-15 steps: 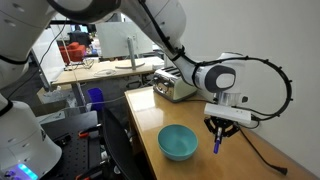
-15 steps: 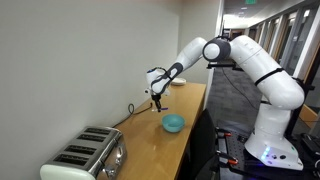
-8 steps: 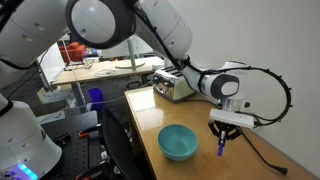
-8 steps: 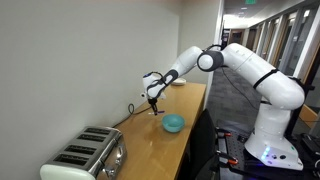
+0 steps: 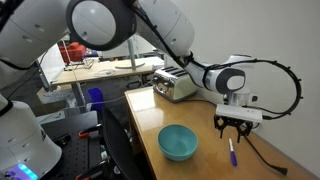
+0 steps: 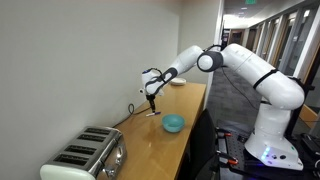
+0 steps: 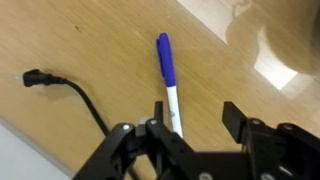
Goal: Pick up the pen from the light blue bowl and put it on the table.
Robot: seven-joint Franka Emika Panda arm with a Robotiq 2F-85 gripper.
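Observation:
The pen (image 7: 168,78), blue-purple with a whitish end, lies flat on the light-wood table (image 7: 240,85), free of any grip. In the wrist view its whitish end runs under my left finger (image 7: 161,116). My gripper (image 7: 197,120) hangs just above it, open, with nothing between the jaws. In both exterior views the gripper (image 5: 236,128) (image 6: 152,102) is above the pen (image 5: 232,153), beside the wall. The light blue bowl (image 5: 178,142) (image 6: 173,124) stands empty a little away from the pen, towards the table's front edge.
A black cable (image 7: 72,92) with a plug lies on the table beside the pen, towards the wall. A silver toaster (image 5: 173,86) (image 6: 88,156) stands at one end of the table. A cluttered workbench (image 5: 100,66) is behind.
The gripper carried the pen a little way across the table, then opened. The pen now lies on the table and the gripper is just above it.

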